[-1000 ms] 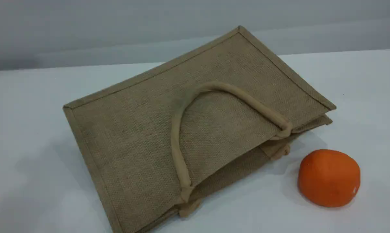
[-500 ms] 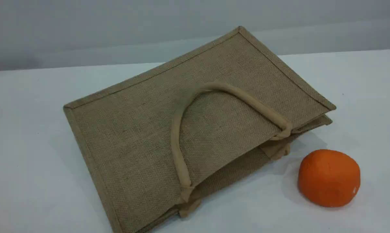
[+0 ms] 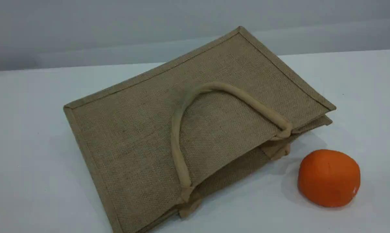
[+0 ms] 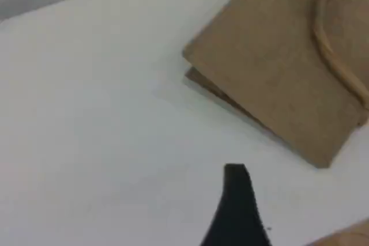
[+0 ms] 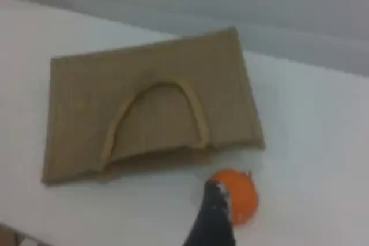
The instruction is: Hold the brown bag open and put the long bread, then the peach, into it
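bag (image 3: 143,129) flat on table (image 3: 29,136); ball (image 3: 328,177) right

A: So what's actually sitting on the desk (image 3: 36,136)?

B: Plain white desk. The brown bag (image 3: 143,136) lies flat on it, one loop handle (image 3: 178,155) flopped on top, mouth toward the camera. An orange ball (image 3: 328,177) sits just beside the bag's right corner, not touching it.

Scene view is looking down at a slant, close on the brown bag (image 3: 195,129) mid-table (image 3: 36,194). Left wrist view is hovering higher, facing the bag's corner. Right wrist view is looking from farther off, sharing bag and orange ball (image 5: 237,195) with the scene view.
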`<state>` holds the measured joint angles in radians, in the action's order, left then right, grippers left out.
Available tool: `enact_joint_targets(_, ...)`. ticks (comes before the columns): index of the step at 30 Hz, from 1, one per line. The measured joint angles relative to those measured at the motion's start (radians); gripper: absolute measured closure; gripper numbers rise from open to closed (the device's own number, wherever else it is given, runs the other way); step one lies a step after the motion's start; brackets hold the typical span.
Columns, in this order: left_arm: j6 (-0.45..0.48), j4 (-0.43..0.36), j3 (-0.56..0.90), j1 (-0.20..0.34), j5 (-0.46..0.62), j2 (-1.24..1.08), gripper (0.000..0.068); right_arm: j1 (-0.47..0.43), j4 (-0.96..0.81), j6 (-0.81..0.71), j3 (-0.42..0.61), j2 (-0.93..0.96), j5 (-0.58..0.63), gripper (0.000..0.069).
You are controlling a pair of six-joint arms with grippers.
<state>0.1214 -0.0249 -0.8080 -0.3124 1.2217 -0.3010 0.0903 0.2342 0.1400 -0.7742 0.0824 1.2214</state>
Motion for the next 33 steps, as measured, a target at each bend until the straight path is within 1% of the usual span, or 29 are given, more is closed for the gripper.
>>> enact_joint_targets(1,0.001,0.012,0.023,0.0,0.0,0.028,0.0185,0.0,-0.005,0.0,0.026,-0.019,-0.005,0.0138)
enact_joint_targets(3,0.001,0.025,0.075,0.0,-0.002,0.072,0.0185,0.0,-0.017,0.008,0.086,-0.045,-0.052,0.0138)
enact_joint_targets(7,0.001,0.064,0.17,0.0,-0.073,0.119,0.0185,0.0,-0.064,0.033,0.186,-0.051,-0.107,0.0138)
enact_joint_targets(11,0.001,0.062,0.26,0.0,-0.101,0.119,0.0185,0.0,-0.07,0.033,0.252,-0.051,-0.126,0.0138)
enact_joint_targets(14,0.001,0.062,0.298,0.0,-0.131,0.118,0.0185,0.0,-0.078,0.032,0.254,-0.051,-0.147,0.0139)
enact_joint_targets(17,0.001,0.062,0.303,0.0,-0.15,0.118,0.0185,0.0,-0.084,0.03,0.265,-0.051,-0.146,0.0139)
enact_joint_targets(25,-0.007,0.062,0.303,0.0,-0.142,0.118,0.0185,0.0,-0.084,0.025,0.266,-0.051,-0.153,0.0139)
enact_joint_targets(28,-0.047,0.06,0.302,0.0,-0.142,0.118,0.0185,0.0,-0.084,0.025,0.266,-0.051,-0.153,0.0139)
enact_joint_targets(31,-0.115,0.053,0.302,0.0,-0.142,0.118,0.0185,0.0,-0.084,0.025,0.266,-0.051,-0.15,0.0139)
enact_joint_targets(33,-0.132,0.048,0.302,0.0,-0.142,0.118,0.0185,0.0,-0.083,0.025,0.266,-0.051,-0.151,0.0139)
